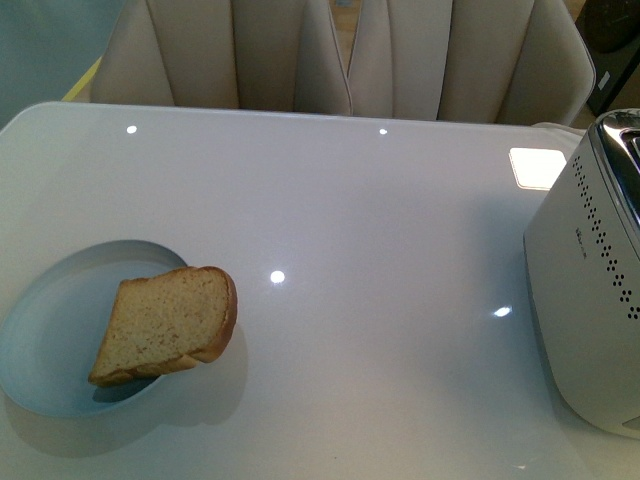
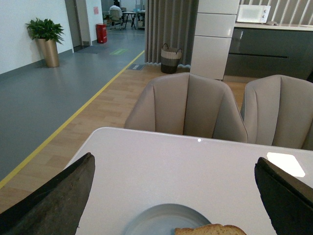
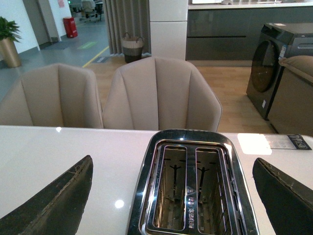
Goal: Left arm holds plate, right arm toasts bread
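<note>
Resting on the round pale-blue plate (image 1: 50,340), the porous tan bread slice (image 1: 165,325) overhangs its rim toward the boxy white toaster (image 1: 590,290), well apart from it. Both black wedge tools gape wide: the left gripper (image 2: 173,164) near the bread, the right gripper (image 3: 172,164) above the toaster's chrome slots.

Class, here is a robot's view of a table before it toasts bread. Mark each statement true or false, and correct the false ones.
1. Both slots of the toaster are empty. True.
2. The bread lies wholly inside the plate. False: it juts out over the plate's rim on the side towards the toaster.
3. The toaster stands to the left of the plate. False: it stands at the right, the plate at the left.
4. The left gripper is open and holds nothing. True.
5. The right gripper is open. True.
</note>
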